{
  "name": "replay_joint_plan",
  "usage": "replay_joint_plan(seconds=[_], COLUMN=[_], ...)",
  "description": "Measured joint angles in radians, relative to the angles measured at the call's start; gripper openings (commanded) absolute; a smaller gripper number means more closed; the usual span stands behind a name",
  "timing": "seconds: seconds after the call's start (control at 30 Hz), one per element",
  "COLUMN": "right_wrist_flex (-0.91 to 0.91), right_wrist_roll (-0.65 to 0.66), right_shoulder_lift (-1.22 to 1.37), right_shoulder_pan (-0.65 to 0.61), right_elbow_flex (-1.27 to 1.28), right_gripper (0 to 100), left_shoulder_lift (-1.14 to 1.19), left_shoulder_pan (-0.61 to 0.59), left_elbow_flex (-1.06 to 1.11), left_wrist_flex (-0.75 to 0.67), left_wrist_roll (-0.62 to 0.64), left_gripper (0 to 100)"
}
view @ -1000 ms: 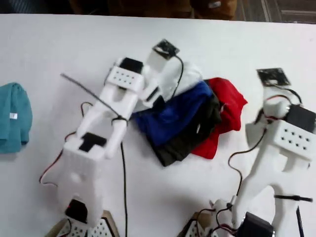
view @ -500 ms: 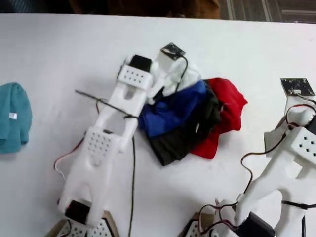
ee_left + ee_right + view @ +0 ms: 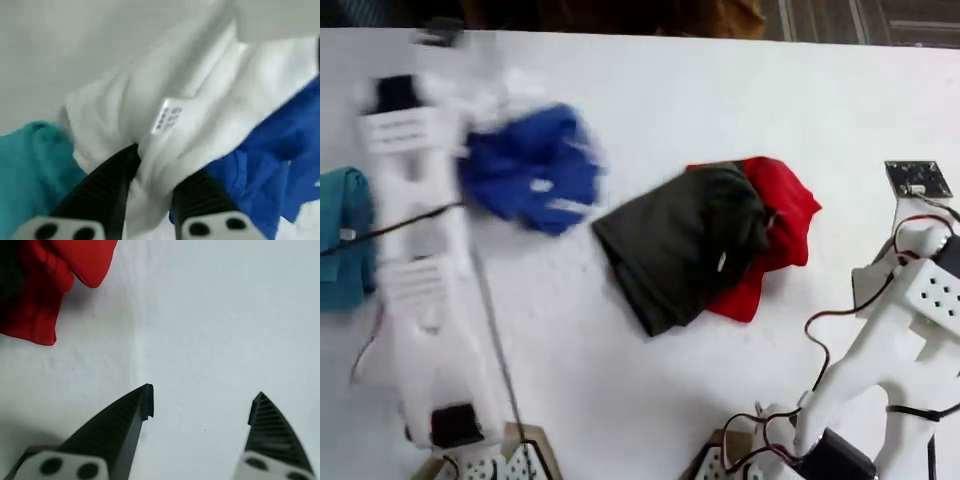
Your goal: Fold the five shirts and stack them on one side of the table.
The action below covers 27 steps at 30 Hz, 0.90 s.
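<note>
White shirt (image 3: pixel 200 90) is pinched in the left gripper (image 3: pixel 162 165), jaws nearly closed on the cloth. Blue shirt (image 3: pixel 530 170) bunches against it at upper left of the high view, near the teal shirt (image 3: pixel 345 240) at the left edge. Black shirt (image 3: pixel 680 245) and red shirt (image 3: pixel 780 220) lie heaped mid-frame, touching; right gripper (image 3: pixel 202 400) gapes wide, holding nothing, above the table (image 3: pixel 225 315).

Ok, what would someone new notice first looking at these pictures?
The crumpled blue cotton shirt at the left of the white table stands out, bunched with a white cotton shirt that the left gripper pinches, near a teal shirt at the edge. Next comes the black shirt overlapping a red shirt mid-table, with the right gripper open over bare surface.
</note>
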Motion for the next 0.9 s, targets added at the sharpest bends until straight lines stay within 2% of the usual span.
replay_joint_plan(seconds=[0.23, 0.47, 0.57, 0.7, 0.8, 0.9], right_wrist_flex=[-0.057, -0.068, -0.068, -0.068, -0.068, -0.068], right_wrist_roll=[0.0, 0.0, 0.0, 0.002, 0.0, 0.0], right_shoulder_lift=[0.0, 0.0, 0.0, 0.0, 0.0, 0.0], right_shoulder_pan=[-0.002, -0.091, -0.137, -0.167, -0.166, -0.167], right_elbow_flex=[0.081, 0.094, 0.094, 0.094, 0.094, 0.094], right_gripper=[30.9, 30.9, 30.9, 30.9, 30.9, 30.9], left_shoulder_lift=[-0.364, -0.416, -0.416, -0.416, -0.416, -0.416], left_shoulder_pan=[-0.321, -0.548, -0.572, -0.551, -0.516, -0.474], left_elbow_flex=[0.161, 0.353, 0.471, 0.563, 0.56, 0.488], left_wrist_flex=[0.0, -0.02, -0.04, -0.041, -0.041, -0.028], left_wrist_roll=[-0.164, -0.206, -0.213, -0.276, -0.253, -0.236], left_gripper=[2, 2, 5, 22, 33, 35])
